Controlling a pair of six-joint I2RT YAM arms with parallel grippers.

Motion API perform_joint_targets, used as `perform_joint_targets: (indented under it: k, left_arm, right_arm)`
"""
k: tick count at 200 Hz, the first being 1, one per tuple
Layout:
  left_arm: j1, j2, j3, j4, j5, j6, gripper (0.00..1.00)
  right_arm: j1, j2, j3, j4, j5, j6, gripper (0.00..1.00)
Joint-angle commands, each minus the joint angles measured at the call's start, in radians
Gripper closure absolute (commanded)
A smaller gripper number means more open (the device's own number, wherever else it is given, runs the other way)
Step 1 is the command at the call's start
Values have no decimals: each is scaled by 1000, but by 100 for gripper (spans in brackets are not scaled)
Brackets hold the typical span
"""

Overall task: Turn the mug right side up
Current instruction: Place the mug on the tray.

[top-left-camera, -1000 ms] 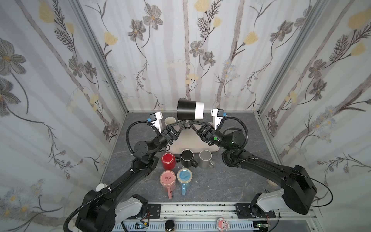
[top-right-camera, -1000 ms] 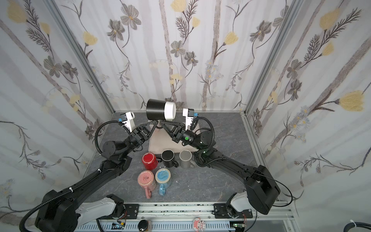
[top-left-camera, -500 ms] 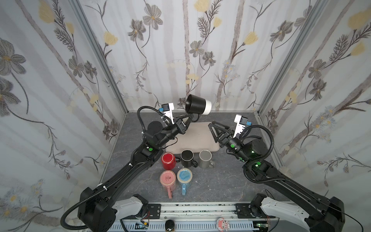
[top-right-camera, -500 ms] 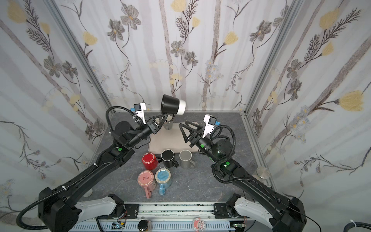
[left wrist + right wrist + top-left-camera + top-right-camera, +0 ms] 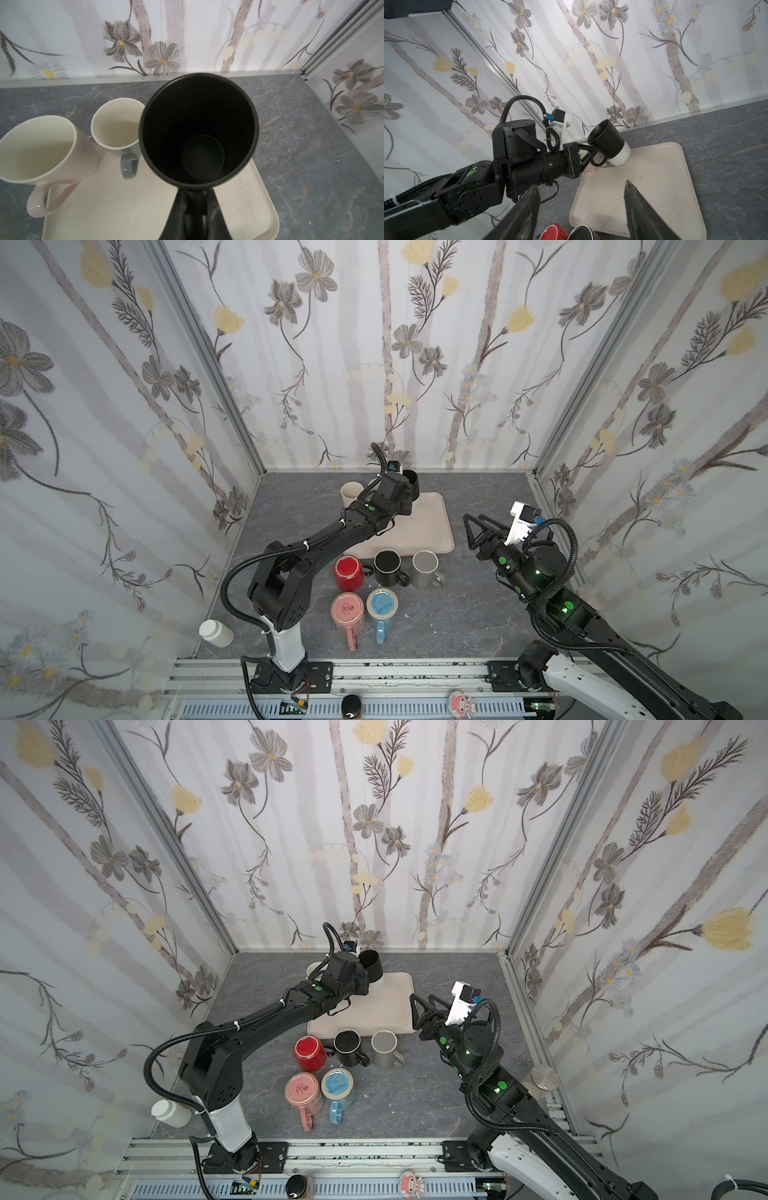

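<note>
A grey marbled desk (image 5: 478, 614) sits inside three walls papered with grey and yellow flowers, with an aluminium rail along its near edge. Nearest the rail, a white bottle (image 5: 216, 632) stands by the left wall. A pink mug (image 5: 348, 610) sits base-up just beside a blue mug (image 5: 381, 605), both handles pointing toward the rail. Behind them a red mug (image 5: 348, 572), a black mug (image 5: 387, 567) and a grey mug (image 5: 424, 569) form a close row against the near edge of a beige tray (image 5: 428, 526). To the right of the tray, the right gripper (image 5: 580, 186) is raised above the desk with its fingers spread apart and nothing between them, well apart from every mug. The left arm reaches diagonally over the tray's left side. Its left gripper (image 5: 593, 158) is clamped on the handle of the black-and-white mug (image 5: 608, 139). This mug is tilted over the middle of the tray's far edge, mouth upward and white base lowest. Whether the base touches the tray cannot be told. Two upright mugs crowd the tray's far left corner just beside it: a pale pink mug (image 5: 41, 149) and a grey-handled mug (image 5: 118, 126) with a cream inside. Beyond them is the back wall.
</note>
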State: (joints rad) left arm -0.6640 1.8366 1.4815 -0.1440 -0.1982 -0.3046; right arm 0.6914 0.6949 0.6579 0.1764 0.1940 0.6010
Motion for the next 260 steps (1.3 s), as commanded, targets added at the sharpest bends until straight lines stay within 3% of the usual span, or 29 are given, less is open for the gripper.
perform_joint_targets:
  k: [1,72,225,260]
  left_arm:
    - [0,66,72,90,-86,48,100]
    - [0,277,258,12,-177,67,100]
    - [0,393,251,141,-228,139,100]
    - [1,396,238,146,-242,131,76]
  right_arm:
    - [-12,-18,-4,-34,24,-7,35]
    - [-55,-70,-16,-82,27,-11,34]
    - [-98,-98,-9,-124,11,-11,33]
    - [-100,-108,-13,-133,4,-3,32]
